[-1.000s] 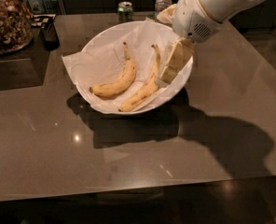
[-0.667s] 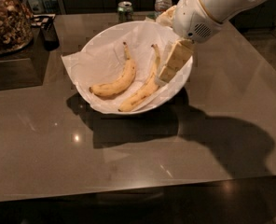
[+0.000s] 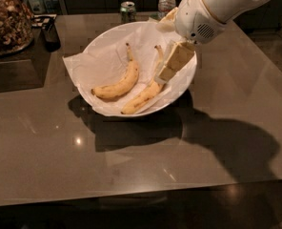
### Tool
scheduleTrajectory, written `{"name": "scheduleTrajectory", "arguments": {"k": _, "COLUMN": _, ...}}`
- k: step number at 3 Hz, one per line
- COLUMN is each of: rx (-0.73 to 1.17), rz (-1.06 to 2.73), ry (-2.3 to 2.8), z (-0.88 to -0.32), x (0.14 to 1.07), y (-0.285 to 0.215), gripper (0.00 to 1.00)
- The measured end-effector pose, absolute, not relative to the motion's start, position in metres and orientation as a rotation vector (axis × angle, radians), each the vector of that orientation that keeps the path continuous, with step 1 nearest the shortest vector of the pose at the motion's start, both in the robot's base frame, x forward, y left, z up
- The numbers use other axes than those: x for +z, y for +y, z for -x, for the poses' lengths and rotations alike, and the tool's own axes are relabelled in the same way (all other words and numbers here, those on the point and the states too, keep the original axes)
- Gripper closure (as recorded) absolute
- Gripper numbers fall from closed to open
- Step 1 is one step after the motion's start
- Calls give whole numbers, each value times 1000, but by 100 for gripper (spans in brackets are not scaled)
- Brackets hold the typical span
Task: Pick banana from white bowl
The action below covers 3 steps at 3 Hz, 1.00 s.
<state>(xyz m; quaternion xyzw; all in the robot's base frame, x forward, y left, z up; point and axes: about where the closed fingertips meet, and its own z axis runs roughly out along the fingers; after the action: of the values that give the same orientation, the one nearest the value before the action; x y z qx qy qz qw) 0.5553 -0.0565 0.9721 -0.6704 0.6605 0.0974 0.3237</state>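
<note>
Leans gripper [image 3: 166, 73] into white bowl [image 3: 97, 38], right side, over stem half of flecked banana [image 3: 143, 97] — lining up pickup; jaws open.

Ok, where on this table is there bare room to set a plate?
Bare glossy brown table: the near strip before the wide white paper-lined bowl, and right of it. Crowded: the far edge with green can and clear water bottle, the left with the glass snack jar, and the bowl, where the cream gripper hangs over the flecked yellow banana.
</note>
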Motion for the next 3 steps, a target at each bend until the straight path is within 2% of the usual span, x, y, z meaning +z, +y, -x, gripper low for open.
{"name": "scheduleTrajectory", "arguments": {"k": 1, "rx": 277, "rz": 1788, "ry": 1718, "z": -558, "x": 963, "y": -48, "gripper": 3}}
{"name": "scheduleTrajectory", "arguments": {"k": 2, "rx": 309, "rz": 1806, "ry": 1717, "z": -559, "x": 947, "y": -40, "gripper": 3}}
{"name": "scheduleTrajectory", "arguments": {"k": 3, "rx": 333, "rz": 1815, "ry": 1716, "z": -561, "x": 935, "y": -35, "gripper": 16}}
